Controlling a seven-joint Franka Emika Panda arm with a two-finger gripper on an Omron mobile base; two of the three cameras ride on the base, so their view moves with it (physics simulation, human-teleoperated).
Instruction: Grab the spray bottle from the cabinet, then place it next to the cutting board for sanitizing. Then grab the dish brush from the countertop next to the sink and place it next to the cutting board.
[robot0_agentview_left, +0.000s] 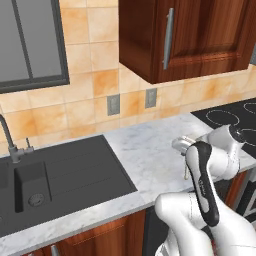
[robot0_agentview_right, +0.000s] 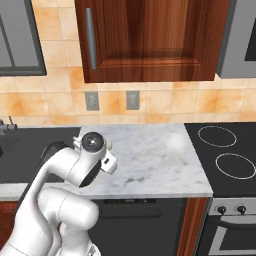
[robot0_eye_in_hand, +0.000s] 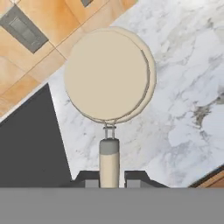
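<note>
My gripper (robot0_eye_in_hand: 109, 179) is shut on the handle of the dish brush (robot0_eye_in_hand: 107, 74). The brush is pale cream, and its round flat head points away from the hand over the white marble countertop (robot0_eye_in_hand: 183, 87). From the base, the gripper (robot0_agentview_left: 184, 146) hangs over the countertop (robot0_agentview_left: 145, 150), just right of the dark grey sink (robot0_agentview_left: 65, 175) with its slim steel tap (robot0_agentview_left: 9, 137). From the right side the hand (robot0_agentview_right: 93, 143) sits above the counter's left part (robot0_agentview_right: 150, 155). The spray bottle and the cutting board are out of view.
A dark wooden wall cupboard with a steel bar handle (robot0_agentview_left: 169, 37) hangs over the counter. A black stove top (robot0_agentview_right: 225, 150) adjoins the marble on the right. Two wall outlets (robot0_agentview_left: 113, 104) sit in the tiled backsplash.
</note>
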